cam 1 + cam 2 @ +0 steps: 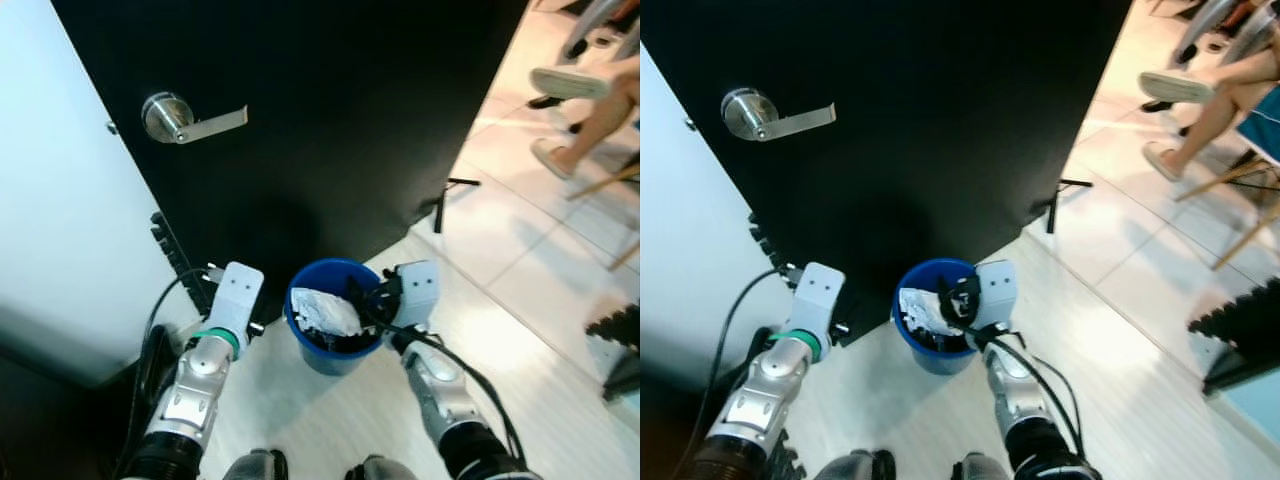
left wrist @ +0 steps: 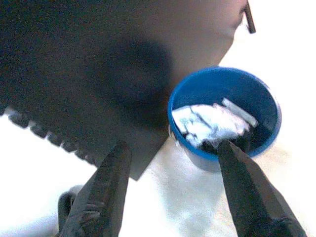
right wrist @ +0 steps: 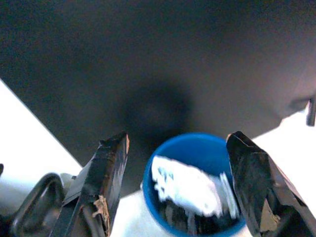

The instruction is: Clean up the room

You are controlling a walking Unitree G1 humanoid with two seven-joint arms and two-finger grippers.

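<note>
Pale floor tiles [image 1: 520, 250] run under a black door [image 1: 330, 130] with a silver lever handle [image 1: 185, 120], and a white wall [image 1: 50, 200] stands to its left. From the left eye, a blue bin [image 1: 333, 330] sits on the floor at the foot of the door, between the two arms, with crumpled white paper [image 1: 325, 312] on top of dark contents. The right gripper [image 1: 372, 300] is at the bin's right rim, reaching over it; how far it is spread cannot be told from above. The left gripper [image 1: 212, 283] hangs just left of the bin near a black cable [image 1: 160, 320]. A person's legs [image 1: 590, 110] and pale shoes show at the upper right beside wooden chair legs [image 1: 610, 180].

The right eye adds more of the tiled floor and a black door stop [image 1: 1058, 205] at the door's edge.

The left wrist camera shows its two fingers [image 2: 106, 192] spread wide with nothing between them, the bin lying ahead near one fingertip, paper visible inside.

The right wrist camera shows its fingers [image 3: 101, 192] likewise wide apart and holding nothing, the bin's blue rim between them and the door dark behind.
</note>
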